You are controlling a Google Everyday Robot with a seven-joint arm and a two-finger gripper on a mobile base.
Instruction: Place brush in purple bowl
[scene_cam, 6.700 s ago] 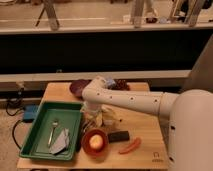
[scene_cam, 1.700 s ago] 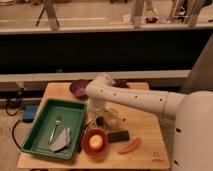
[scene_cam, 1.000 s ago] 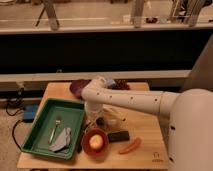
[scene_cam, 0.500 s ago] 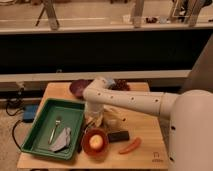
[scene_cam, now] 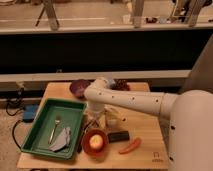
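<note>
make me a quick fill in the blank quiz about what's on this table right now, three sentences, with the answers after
1. The fork lies inside the ____ tray.
2. The purple bowl stands at the table's ____ edge, behind the tray.
3. The gripper hangs low just behind the orange-red bowl, which holds something ____.

Missing words: green; far; yellow
</note>
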